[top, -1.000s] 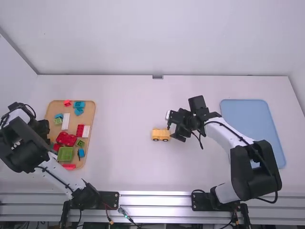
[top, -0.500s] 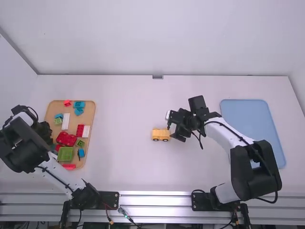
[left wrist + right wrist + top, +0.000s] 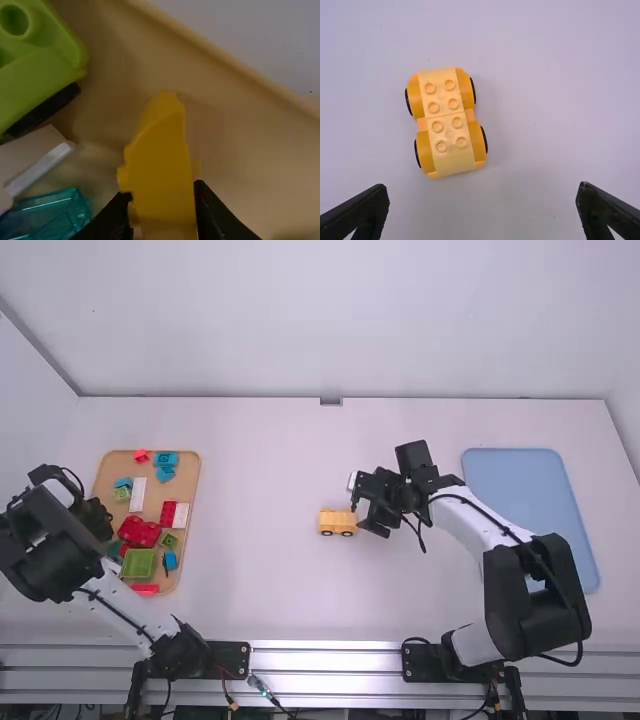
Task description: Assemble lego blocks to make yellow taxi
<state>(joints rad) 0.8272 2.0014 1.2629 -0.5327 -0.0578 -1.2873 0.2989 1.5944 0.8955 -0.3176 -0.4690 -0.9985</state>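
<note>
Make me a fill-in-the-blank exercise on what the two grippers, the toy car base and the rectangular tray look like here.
The left gripper holds a curved plastic block coloured ____.
The right gripper is ____, holding nothing.
The yellow plastic toy car base has wheels that are ____.
The light blue rectangular tray lies on the ____ arm's side.

Missing words: yellow; open; black; right.

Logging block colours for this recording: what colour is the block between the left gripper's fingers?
Yellow block; it shows best in the left wrist view.
</note>
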